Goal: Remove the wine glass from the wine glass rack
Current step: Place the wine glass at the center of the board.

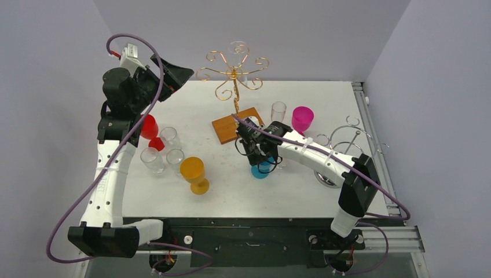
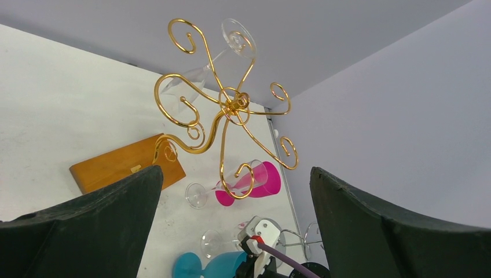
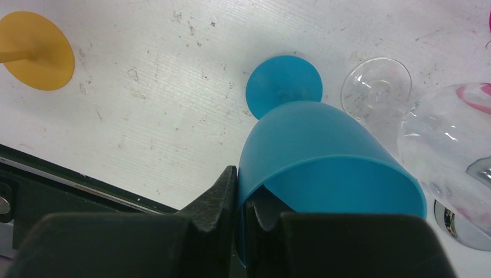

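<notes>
Your left pincer [image 2: 235, 174] hangs wide open and empty beside the gold wine glass rack [image 2: 234, 104], where a clear wine glass [image 2: 186, 84] hangs upside down from a far arm. Your right pincer [image 3: 240, 191] is closed on the rim of the blue goblet [image 3: 324, 156], which stands on the desk [image 1: 324, 98]. Slide the clear glass outward along its curl before lowering it.

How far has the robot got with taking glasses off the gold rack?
Not done yet. The blue glass stands on the table, the right gripper pinching its rim. The left gripper is open, facing the gold rack. One clear glass hangs there, waiting to come off.
</notes>
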You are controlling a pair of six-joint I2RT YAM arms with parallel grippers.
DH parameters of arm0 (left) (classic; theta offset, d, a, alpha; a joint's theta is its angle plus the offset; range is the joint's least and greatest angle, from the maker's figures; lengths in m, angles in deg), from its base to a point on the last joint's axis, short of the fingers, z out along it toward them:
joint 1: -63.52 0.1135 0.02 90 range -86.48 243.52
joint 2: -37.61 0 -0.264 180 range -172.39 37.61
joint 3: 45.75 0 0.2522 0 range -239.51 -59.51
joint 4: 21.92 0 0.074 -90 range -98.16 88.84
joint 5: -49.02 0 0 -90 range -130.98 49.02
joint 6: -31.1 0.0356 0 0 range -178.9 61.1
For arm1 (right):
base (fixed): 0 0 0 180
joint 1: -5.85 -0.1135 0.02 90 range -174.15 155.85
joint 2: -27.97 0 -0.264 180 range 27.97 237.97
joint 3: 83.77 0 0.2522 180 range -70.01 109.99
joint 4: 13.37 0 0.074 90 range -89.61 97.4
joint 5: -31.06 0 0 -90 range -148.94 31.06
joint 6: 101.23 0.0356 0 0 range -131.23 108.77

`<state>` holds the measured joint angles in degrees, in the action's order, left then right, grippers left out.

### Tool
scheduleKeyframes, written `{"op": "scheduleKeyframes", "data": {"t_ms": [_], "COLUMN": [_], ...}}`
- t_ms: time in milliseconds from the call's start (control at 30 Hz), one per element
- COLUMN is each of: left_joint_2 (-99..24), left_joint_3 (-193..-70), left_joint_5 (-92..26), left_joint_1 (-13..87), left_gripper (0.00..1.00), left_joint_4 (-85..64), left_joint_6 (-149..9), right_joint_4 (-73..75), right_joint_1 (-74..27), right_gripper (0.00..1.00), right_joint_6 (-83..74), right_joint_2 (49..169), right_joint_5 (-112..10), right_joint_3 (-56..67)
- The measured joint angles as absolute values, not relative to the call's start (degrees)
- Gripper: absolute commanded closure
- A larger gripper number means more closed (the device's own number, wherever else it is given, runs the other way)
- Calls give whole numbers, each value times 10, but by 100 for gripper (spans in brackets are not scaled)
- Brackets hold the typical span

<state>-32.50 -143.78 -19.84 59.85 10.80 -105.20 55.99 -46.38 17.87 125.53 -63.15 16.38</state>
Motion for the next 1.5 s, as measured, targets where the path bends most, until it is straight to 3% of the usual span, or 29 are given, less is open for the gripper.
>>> {"op": "scheduleKeyframes", "data": {"t_ms": [433, 1500], "left_joint_2": [-327, -357], "left_joint_3": [-1434, -1444], "left_joint_5": [-195, -195], "left_joint_1": [599, 599], "left_gripper": [4, 4], "left_joint_4": [96, 98], "left_joint_6": [-1055, -1060], "right_joint_4": [559, 576], "right_joint_1": [-464, -463], "right_gripper": [73, 43], "right_joint_6": [179, 186], "right_joint_2": [1255, 1125], "right_joint_5": [-633, -642], "right_joint_3": [163, 190]}}
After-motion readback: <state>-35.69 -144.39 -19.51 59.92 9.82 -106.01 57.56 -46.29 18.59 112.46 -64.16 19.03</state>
